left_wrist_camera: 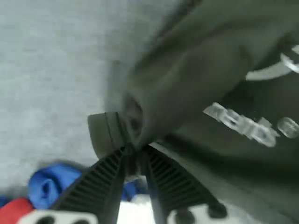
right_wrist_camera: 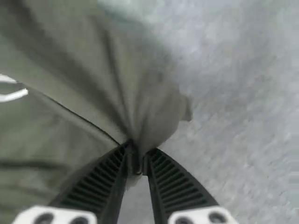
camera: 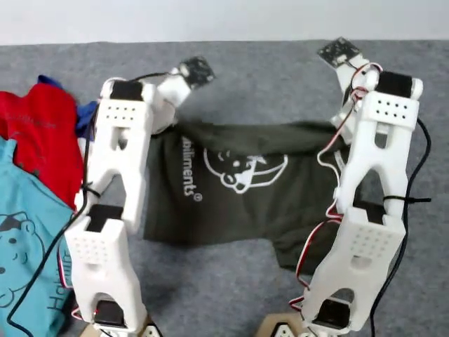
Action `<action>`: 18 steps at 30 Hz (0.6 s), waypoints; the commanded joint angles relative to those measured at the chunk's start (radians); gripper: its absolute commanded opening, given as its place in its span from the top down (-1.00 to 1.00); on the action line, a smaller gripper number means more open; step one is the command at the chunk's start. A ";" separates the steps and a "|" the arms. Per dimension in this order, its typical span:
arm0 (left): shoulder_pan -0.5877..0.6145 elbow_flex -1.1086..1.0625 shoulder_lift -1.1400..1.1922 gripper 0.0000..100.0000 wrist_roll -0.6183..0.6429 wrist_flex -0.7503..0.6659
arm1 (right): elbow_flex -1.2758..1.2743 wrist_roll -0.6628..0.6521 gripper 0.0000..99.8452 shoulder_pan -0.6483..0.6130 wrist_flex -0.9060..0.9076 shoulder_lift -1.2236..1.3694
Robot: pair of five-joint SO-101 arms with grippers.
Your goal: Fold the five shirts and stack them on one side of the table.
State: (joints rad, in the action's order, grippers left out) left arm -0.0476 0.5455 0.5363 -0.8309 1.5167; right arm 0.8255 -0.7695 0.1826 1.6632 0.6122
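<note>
Dark green shirt [camera: 238,193]: is lying spread over the middle of the grey tabletop [camera: 266,77] with its white print facing up. Its far edge is being held at both ends.
Left gripper [left_wrist_camera: 135,156]: is pinching narrowly on a gathered fold at the shirt's far corner, with cloth bunching between the ribbed fingers [left_wrist_camera: 105,179]. A hemmed band is sticking out just beside the tips.
Right gripper [right_wrist_camera: 136,158]: is closing tightly on the opposite far corner, and the fabric is fanning out from the pinch in creases.
Pile: a red shirt [camera: 38,130], a teal shirt [camera: 24,232] and a blue shirt [camera: 85,116] are lying crumpled together on the tabletop beside the left arm [camera: 116,189].
Hidden: the left arm is covering the dark green shirt's edge nearest the pile. The right arm [camera: 372,196] is covering its other side and part of the near hem. The blue shirt is mostly tucked behind the red one and the left arm.
Cut off: the red and teal shirts are running off the edge of the high view.
Hard to make out: whether either pinched corner is a sleeve or a shoulder.
</note>
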 commanded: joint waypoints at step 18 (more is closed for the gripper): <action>-0.057 -0.220 -0.282 1.00 -0.169 0.239 | -0.399 -0.066 0.98 0.031 0.133 -0.452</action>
State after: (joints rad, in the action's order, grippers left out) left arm -0.0859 0.3905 0.3598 -0.9889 1.7254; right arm 0.5155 -0.8263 0.1933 1.7538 0.3038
